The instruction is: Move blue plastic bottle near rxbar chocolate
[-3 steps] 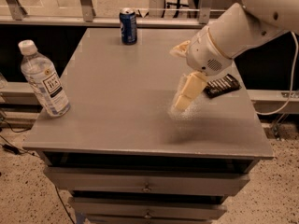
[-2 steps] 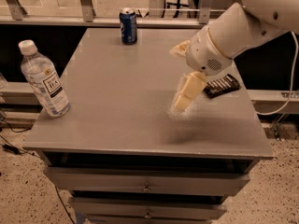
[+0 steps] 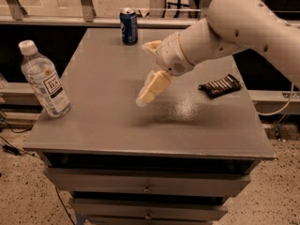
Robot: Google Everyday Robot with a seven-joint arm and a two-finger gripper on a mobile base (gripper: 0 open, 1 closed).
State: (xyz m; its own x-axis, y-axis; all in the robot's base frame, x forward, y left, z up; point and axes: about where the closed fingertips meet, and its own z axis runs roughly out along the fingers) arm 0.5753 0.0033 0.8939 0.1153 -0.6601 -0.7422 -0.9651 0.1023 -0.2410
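Grey bench (image 3: 117, 121) with drawers beneath is being viewed from the front; a rail is running behind its back edge.

Positions: the blue plastic bottle (image 3: 44, 81) is standing upright at the left edge, toward the front-left corner. The rxbar chocolate (image 3: 219, 86) is lying flat near the right edge, about midway back. A blue soda can (image 3: 128, 26) is standing at the back edge, left of centre. The hand (image 3: 144, 72) is being held above the middle of the bench, well apart from the bottle, with its fingers spread and nothing between them.

Step in hand, judged: approach to the bottle. The hand should be carried toward the left edge with the fingers kept apart, then placed around the labelled body rather than the cap, so that tipping is being avoided. Thin plastic is probably yielding, so closure should be gentle. Release should be made just beside the bar, not on it.

Count: bottle 1; bar 1; can 1; hand 1, fingers 2.
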